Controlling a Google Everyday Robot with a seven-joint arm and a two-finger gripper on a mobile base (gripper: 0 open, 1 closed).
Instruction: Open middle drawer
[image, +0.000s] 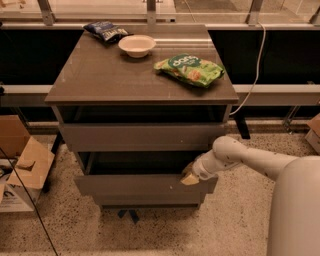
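Note:
The middle drawer of a grey-brown cabinet has a plain flat front without a handle. It stands partly pulled out, and a dark gap above the front shows its inside. My gripper sits at the top edge of that front, near its right end, and touches it. My white arm reaches in from the right. The top drawer is above it. Only a strip of the bottom drawer shows beneath it.
On the cabinet top lie a white bowl, a green snack bag and a dark snack bag. Open cardboard boxes stand on the floor at the left. A cable hangs at the right.

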